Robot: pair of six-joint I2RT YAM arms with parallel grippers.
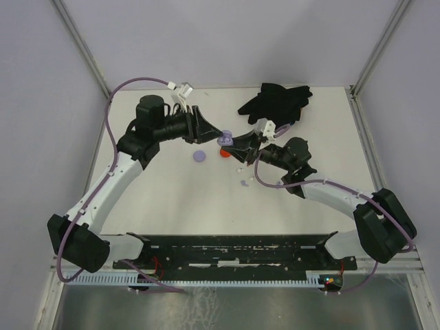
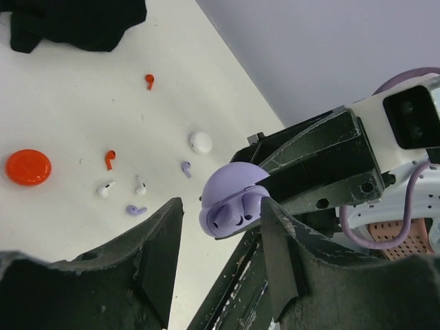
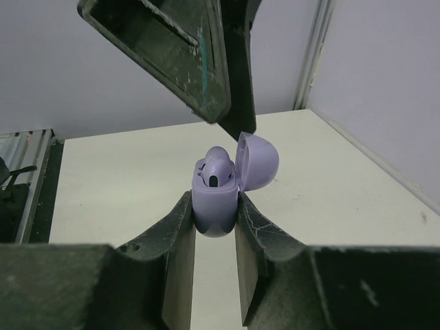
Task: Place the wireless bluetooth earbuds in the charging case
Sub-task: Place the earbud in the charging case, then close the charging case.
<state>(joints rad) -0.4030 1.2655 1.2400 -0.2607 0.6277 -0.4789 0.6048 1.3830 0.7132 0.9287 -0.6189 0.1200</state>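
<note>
Holding an open lavender charging case, two lavender earbuds inside, the right gripper pinches its base; the left gripper hovers close by, jaws parted, empty.

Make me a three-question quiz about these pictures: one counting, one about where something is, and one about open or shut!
1. How many red earbuds lie on the table?
A. none
B. two
C. five

2. Where is the lavender charging case?
A. flat on the table
B. between the fingers of the right gripper
C. hidden in a drawer

3. The case's lid is:
A. open
B. shut
C. missing

Answers:
1 B: the left wrist view shows two.
2 B: the fingers squeeze its sides, up off the table.
3 A: it is tipped back, with two lavender earbuds showing inside.
</note>
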